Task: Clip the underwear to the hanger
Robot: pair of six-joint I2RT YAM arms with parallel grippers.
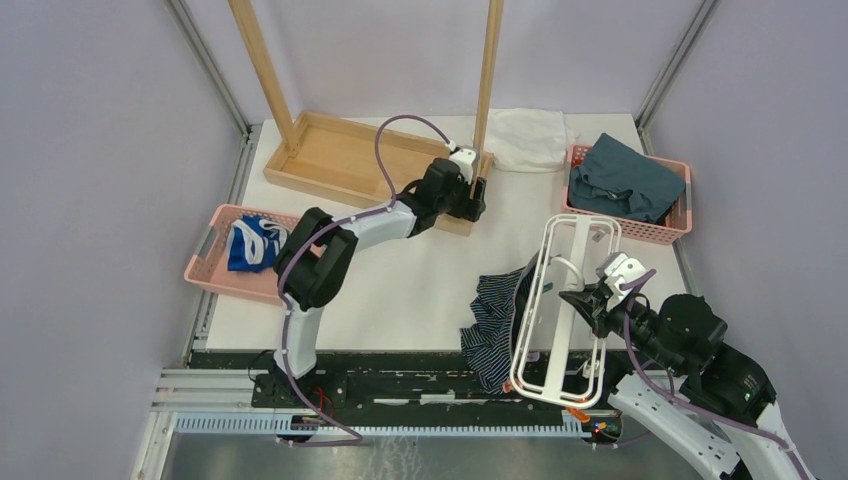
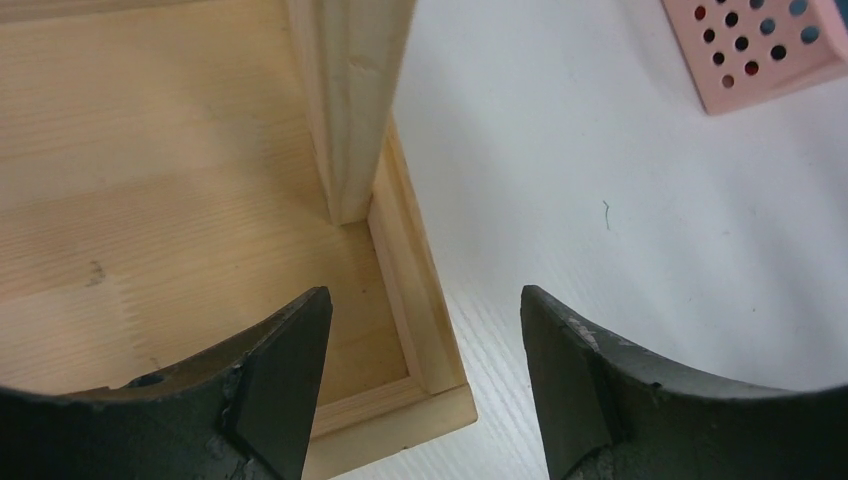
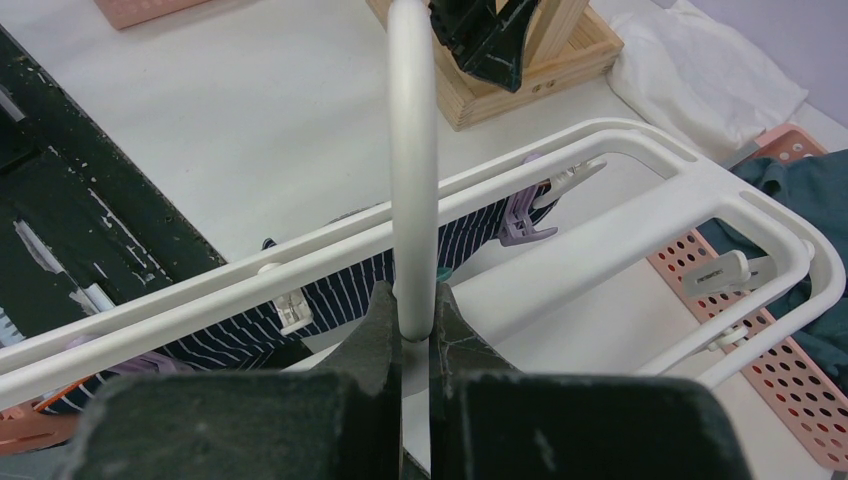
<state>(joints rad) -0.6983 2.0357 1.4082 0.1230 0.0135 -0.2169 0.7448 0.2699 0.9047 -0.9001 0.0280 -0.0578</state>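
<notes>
— Right gripper (image 1: 578, 297)?
— Clamped tight on the hook (image 3: 412, 150) of the hanger (image 1: 560, 330). In the right wrist view, fingers (image 3: 375, 330) pinching the white rod from both sides, no gap left.
— And the hanger itself?
— Lower right of the overhead frame, lifted off the table (image 1: 420, 280) and tilted. Long side running from mid-frame down past the table's near edge.
— Underwear (image 1: 492, 320)?
— Lower centre of the overhead frame, just left of the hanger and partly beneath its left rail. Hanging from the hanger, over the table's near edge. In the right wrist view, showing mid-frame under the two nearer rails, with a lilac clip (image 3: 525, 215) at its upper edge and a white clip (image 3: 292, 312) just in front.
— Left gripper (image 1: 478, 197)?
— Wide open, holding nothing. Upper centre of the overhead frame, at the corner of the wooden rack (image 1: 340, 155), just beside the upright post (image 1: 487, 80). In the left wrist view, jaws well apart at the bottom, rack corner and bare table between them.
— Anything else around?
— Pink basket (image 1: 205, 250) at mid-left with a blue-and-white garment (image 1: 250, 243). Second pink basket (image 1: 625, 232) at upper right with a teal cloth (image 1: 620, 180). White cloth (image 1: 528, 138) between that basket and the rack.
</notes>
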